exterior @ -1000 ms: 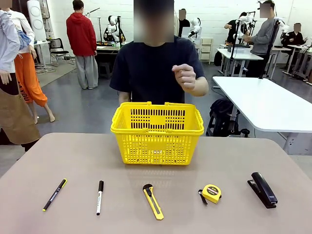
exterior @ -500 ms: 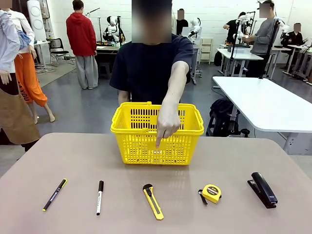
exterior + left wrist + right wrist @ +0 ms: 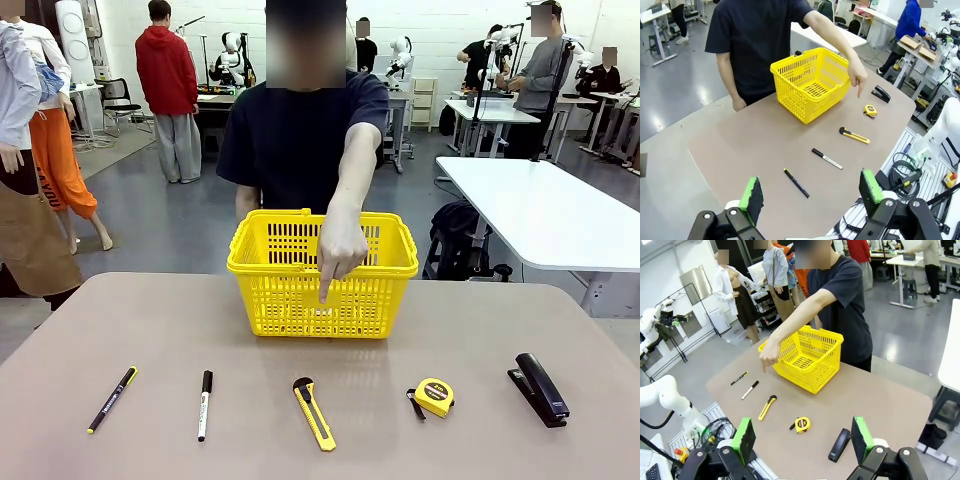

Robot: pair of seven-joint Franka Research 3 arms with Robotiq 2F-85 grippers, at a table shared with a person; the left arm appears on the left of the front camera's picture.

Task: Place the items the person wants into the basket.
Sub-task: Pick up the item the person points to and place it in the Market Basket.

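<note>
Left wrist view: fingers (image 3: 752, 199) spread; utility knife (image 3: 855, 136) lies well beyond them.

The basket (image 3: 322, 300) is bright yellow, its sides a slotted lattice. In front of it, on the tan table (image 3: 120, 330), are 5 things:

- a black pen (image 3: 112, 399) with a yellow tip
- a white marker (image 3: 204, 404) with a black cap
- a yellow-and-black utility knife (image 3: 314, 413)
- a yellow-and-black tape measure (image 3: 434, 396)
- a black stapler (image 3: 541, 389)

Behind the basket, the person (image 3: 295, 145) wears dark navy.

Person's hand (image 3: 770, 352) points downward beside basket (image 3: 812, 371); utility knife (image 3: 767, 407), tape measure (image 3: 801, 424) on table (image 3: 880, 405).
</note>
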